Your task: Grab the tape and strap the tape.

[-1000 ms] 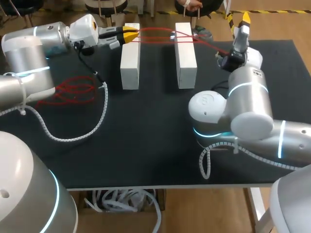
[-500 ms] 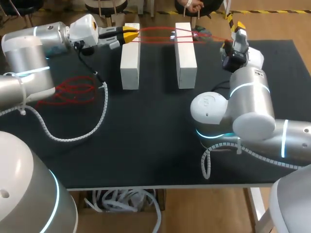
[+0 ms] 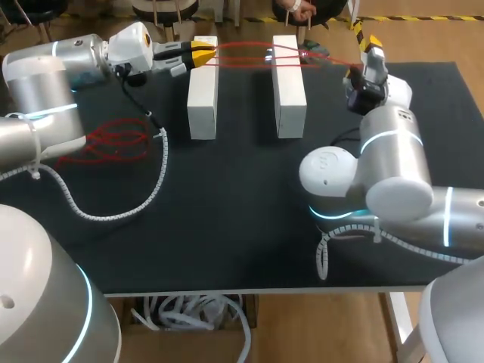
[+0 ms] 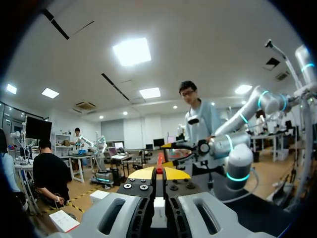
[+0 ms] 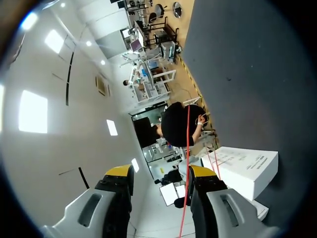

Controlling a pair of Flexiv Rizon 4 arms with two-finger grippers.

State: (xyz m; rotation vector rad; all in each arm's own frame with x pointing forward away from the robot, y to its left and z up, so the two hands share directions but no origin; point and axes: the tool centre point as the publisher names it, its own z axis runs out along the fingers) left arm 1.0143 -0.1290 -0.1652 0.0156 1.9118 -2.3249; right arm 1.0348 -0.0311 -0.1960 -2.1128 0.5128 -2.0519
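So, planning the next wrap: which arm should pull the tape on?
Probably right: the right gripper stands open past the white blocks with the red tape between its fingers; the left gripper is shut on it, anchoring it.

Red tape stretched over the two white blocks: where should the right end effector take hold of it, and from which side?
Probably the free span of the red tape right of the right white block, approached from the robot's side, one finger on each side: there it hangs taut, off any surface.
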